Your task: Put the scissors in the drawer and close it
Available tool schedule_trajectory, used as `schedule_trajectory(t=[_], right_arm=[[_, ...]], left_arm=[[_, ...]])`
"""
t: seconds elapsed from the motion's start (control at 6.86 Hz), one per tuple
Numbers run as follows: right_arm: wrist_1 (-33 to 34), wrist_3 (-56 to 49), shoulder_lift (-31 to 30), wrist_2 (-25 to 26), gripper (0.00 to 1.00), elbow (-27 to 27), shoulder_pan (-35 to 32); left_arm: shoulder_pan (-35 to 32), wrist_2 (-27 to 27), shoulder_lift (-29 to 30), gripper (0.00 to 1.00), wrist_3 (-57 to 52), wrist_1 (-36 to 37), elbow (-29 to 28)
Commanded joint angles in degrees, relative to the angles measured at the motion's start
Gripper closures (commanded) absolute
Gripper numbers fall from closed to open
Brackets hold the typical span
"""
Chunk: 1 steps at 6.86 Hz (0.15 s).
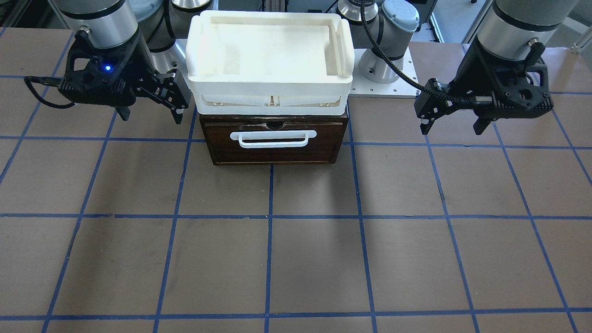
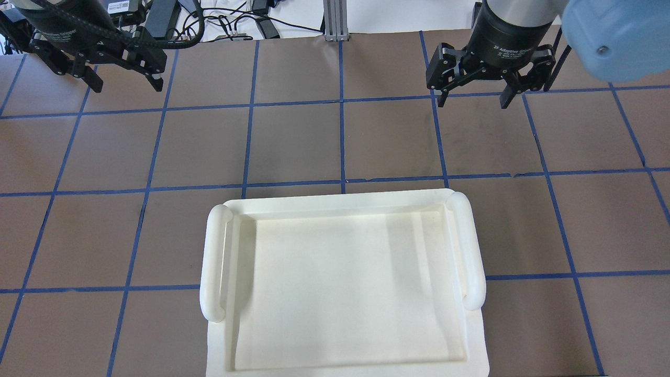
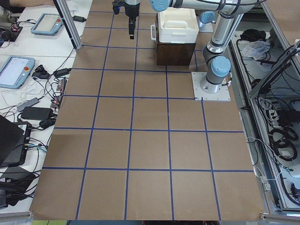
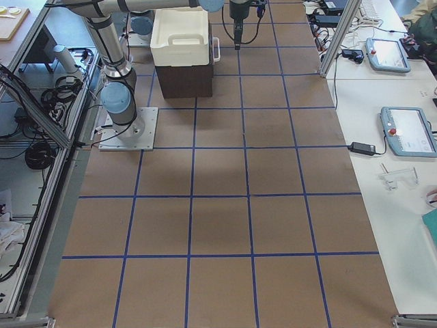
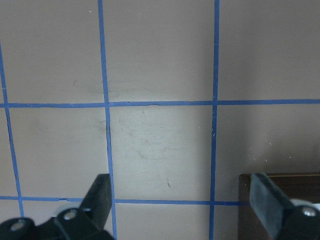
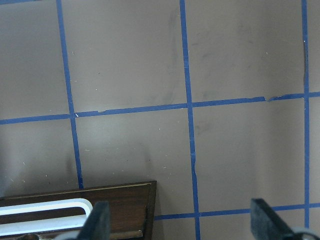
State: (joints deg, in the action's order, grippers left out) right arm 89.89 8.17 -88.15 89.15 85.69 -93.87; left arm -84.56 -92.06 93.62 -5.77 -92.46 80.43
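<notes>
The dark brown drawer with its white bar handle is pushed shut in its small cabinet at the table's middle. The scissors show in no view. My left gripper hangs open and empty above the table beside the drawer; it also shows in the overhead view. My right gripper hangs open and empty on the drawer's other side, also in the overhead view. The right wrist view shows the drawer front and handle at its lower left. The left wrist view shows a cabinet corner.
A white plastic tray with two side grips sits on top of the cabinet and hides it in the overhead view. The brown table with a blue tape grid spreads in front. The arm bases stand behind the cabinet.
</notes>
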Motion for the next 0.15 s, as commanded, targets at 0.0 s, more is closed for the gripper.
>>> schedule_trajectory(t=[0.0], right_arm=[[0.02, 0.00, 0.00, -0.03, 0.00, 0.09, 0.00]], left_arm=[[-0.16, 0.12, -0.19, 0.00, 0.06, 0.00, 1.04]])
